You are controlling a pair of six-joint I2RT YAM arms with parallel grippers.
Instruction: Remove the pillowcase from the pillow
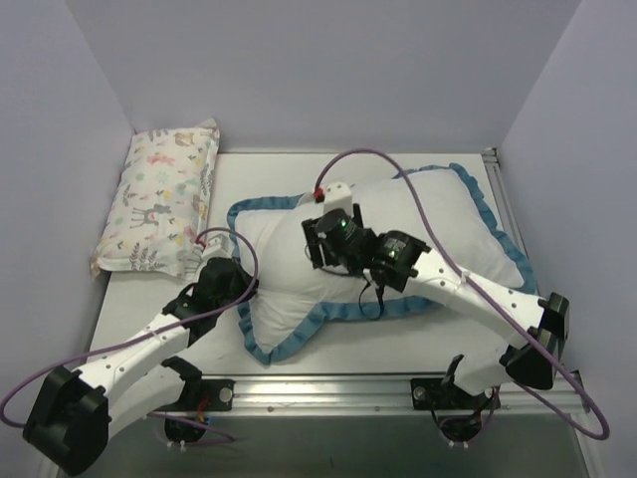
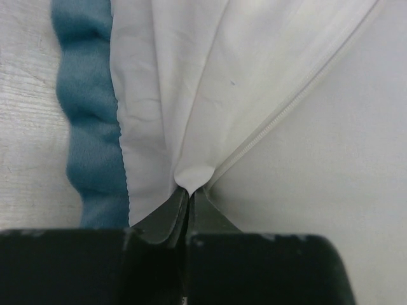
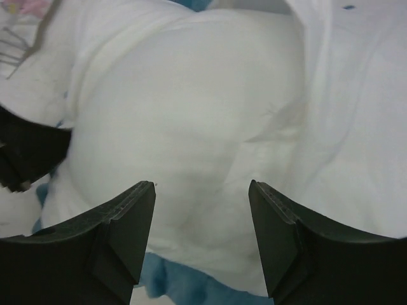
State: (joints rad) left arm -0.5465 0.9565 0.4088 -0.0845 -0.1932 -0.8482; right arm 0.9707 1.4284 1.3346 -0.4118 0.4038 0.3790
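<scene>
Left tool is pinching pillowcase fabric beside the zipper; right tool is hovering spread above the pillow.

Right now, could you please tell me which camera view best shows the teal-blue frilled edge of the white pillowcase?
Top external: the teal-blue frilled edge outlines most of the white pillowcase. Left wrist shows only one wavy strip; right wrist only a blurred blue patch at the bottom.
</scene>
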